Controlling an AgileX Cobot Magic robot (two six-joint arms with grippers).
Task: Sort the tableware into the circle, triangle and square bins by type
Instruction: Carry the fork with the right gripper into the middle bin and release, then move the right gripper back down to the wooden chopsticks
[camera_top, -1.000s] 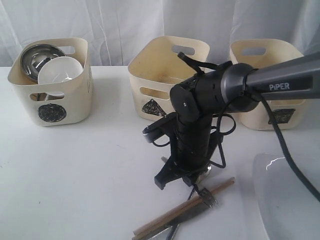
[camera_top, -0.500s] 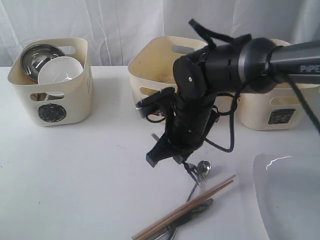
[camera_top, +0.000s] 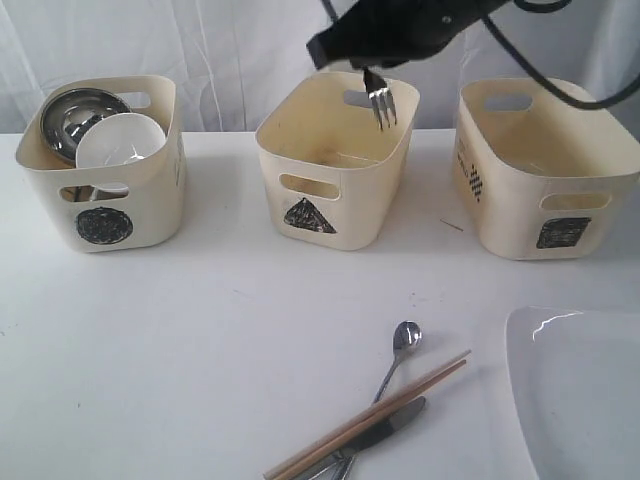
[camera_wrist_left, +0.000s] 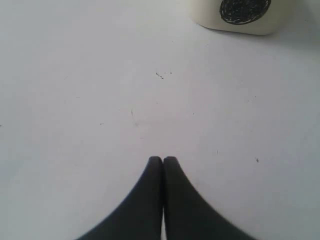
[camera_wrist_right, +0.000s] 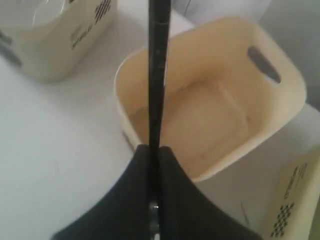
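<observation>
The right gripper (camera_wrist_right: 154, 150) is clamped tight on the fork (camera_top: 380, 105), which hangs tines down over the triangle bin (camera_top: 335, 215). The left gripper (camera_wrist_left: 163, 161) is closed and empty over the table (camera_top: 200, 330), near the circle bin (camera_wrist_left: 240, 15). The spoon (camera_top: 401, 345), knife (camera_top: 388, 428) and 2 chopsticks (camera_top: 370, 418) lie together beside the plate (camera_top: 580, 400).

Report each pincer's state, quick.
Left pincer: shut, holding nothing.
Right pincer: shut on the fork, above the triangle bin.

cream triangle bin (camera_top: 352, 192), silver fork (camera_top: 380, 106), white plate (camera_top: 580, 400)
</observation>
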